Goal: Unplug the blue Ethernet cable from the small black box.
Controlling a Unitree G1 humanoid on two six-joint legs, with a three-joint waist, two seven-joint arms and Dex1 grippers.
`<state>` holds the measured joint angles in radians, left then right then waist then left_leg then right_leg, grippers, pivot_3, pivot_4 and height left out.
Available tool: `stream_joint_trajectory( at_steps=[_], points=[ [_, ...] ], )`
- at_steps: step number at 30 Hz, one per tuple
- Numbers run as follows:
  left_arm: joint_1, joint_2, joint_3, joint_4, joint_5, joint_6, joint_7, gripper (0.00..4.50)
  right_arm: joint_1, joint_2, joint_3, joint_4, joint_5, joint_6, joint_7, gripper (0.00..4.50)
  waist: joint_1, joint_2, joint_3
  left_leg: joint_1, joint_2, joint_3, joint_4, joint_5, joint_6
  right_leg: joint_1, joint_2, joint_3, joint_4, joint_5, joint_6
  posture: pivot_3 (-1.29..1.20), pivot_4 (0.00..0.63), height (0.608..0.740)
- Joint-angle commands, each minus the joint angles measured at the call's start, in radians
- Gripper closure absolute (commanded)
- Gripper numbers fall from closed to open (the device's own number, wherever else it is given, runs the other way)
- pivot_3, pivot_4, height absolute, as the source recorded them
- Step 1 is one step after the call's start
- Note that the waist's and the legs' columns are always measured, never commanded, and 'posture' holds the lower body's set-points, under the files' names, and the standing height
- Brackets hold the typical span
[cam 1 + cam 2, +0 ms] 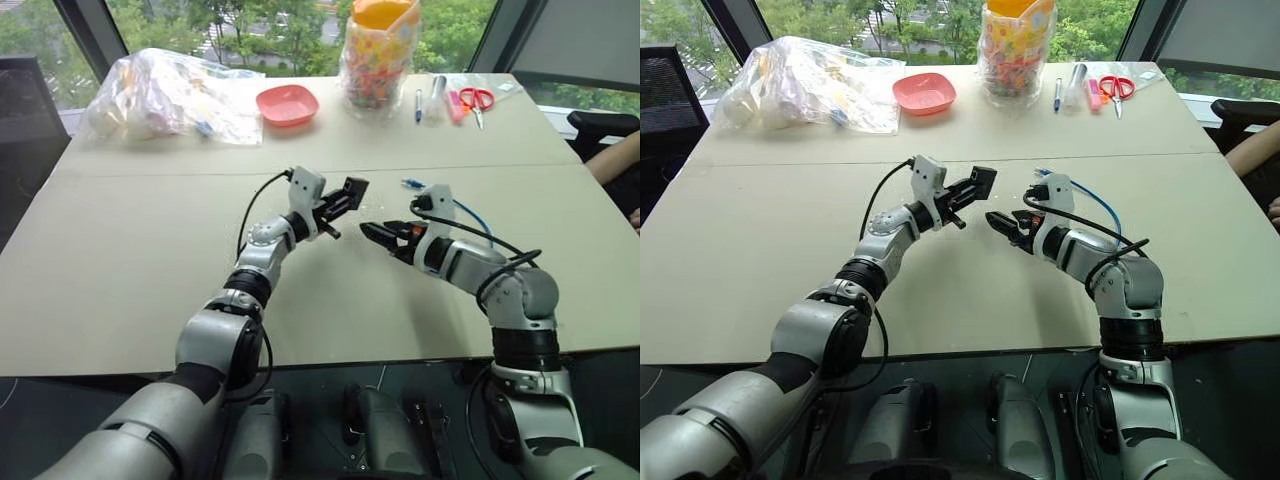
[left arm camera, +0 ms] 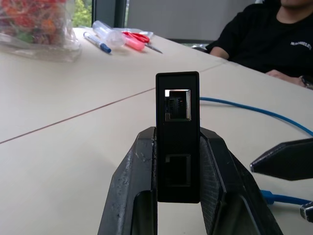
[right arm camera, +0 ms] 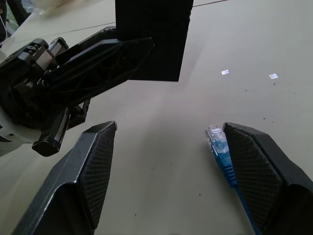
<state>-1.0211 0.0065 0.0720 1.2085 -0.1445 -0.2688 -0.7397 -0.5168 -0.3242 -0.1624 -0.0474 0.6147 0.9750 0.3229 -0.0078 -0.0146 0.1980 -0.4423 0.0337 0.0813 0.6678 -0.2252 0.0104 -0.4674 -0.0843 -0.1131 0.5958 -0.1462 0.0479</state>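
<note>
Cable and box are apart now: the small black box (image 2: 177, 142) stands clamped on edge between the two fingers of the left gripper (image 1: 345, 203), lifted clear of the table (image 1: 150, 250) near its middle, with its port turned outward and plainly vacant (the left wrist view looks straight into the empty socket). Held that way, the box gives a steady, raised anchor, so a plug could be drawn out along the line of the port rather than dragging the box across the surface. The right gripper (image 3: 166, 171) faces it from close by, jaws spread wide and gripping nothing; the clear plug at the end of the blue Ethernet cable (image 3: 218, 147) lies loose on the tabletop just inside one of its fingers (image 3: 259, 171), as though let fall once it came free. From there the cord loops away behind the right wrist toward the table's right edge (image 1: 470, 215). Judging by the empty socket and the slack plug, the unplugging itself looks done, and what is left is likely only to set the box down. Along the far edge sit a pink dish (image 1: 287, 103), a crumpled plastic bag (image 1: 170, 95), a filled jar (image 1: 380, 55) and red scissors (image 1: 477, 98), all well apart from the grippers, and a person's arm (image 1: 612, 157) rests at the right edge.
</note>
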Motion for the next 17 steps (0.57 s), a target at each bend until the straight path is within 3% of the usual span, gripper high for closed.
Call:
stream_joint_trajectory(
  at_steps=[1,2,3,6,11,17],
  points=[
    [-0.029,0.0,-0.002,0.007,0.021,-0.031,-0.011,1.84,-0.003,0.004,-0.049,-0.053,0.022,-0.009,-0.013,0.82,-0.002,0.0,0.0,0.0,0.0,0.0,0.0,0.0,0.0,0.0,0.0,0.0,0.0,0.0,0.0,0.0,0.15,0.74],
    [-0.026,0.007,-0.003,0.009,0.027,-0.036,-0.013,1.7,-0.001,0.001,-0.059,-0.057,0.025,-0.011,-0.012,0.82,-0.002,0.0,0.0,0.0,0.0,0.0,0.0,0.0,0.0,0.0,0.0,0.0,0.0,0.0,0.0,0.0,0.15,0.74],
    [-0.021,0.017,-0.004,0.009,0.033,-0.04,-0.014,1.14,0.002,-0.005,-0.069,-0.06,0.027,-0.014,-0.01,0.82,-0.002,0.0,0.0,0.0,0.0,0.0,0.0,0.0,0.0,0.0,0.0,0.0,0.0,0.0,0.0,0.0,0.15,0.74],
    [-0.001,0.055,-0.002,-0.006,0.034,-0.019,-0.059,0.06,0.011,-0.027,-0.094,-0.065,0.022,-0.026,0.0,0.82,-0.003,0.0,0.0,0.0,0.0,0.0,0.0,0.0,0.0,0.0,0.0,0.0,0.0,0.0,0.0,0.0,0.15,0.74],
    [0.063,0.161,-0.006,-0.172,0.001,0.092,-0.2,0.01,0.048,-0.065,-0.117,-0.104,0.029,-0.038,0.033,0.82,-0.004,0.0,0.0,0.0,0.001,0.0,0.0,0.0,0.0,0.0,0.0,0.0,0.0,0.0,0.0,0.0,0.15,0.74],
    [0.284,0.331,-0.01,-0.673,-0.103,0.404,-0.315,0.01,0.141,-0.136,-0.13,-0.24,0.09,-0.062,0.157,0.82,-0.004,0.0,0.0,0.0,0.001,0.0,-0.001,0.0,0.0,-0.001,0.001,0.001,0.001,0.0,-0.001,0.0,0.15,0.74]
  ],
)
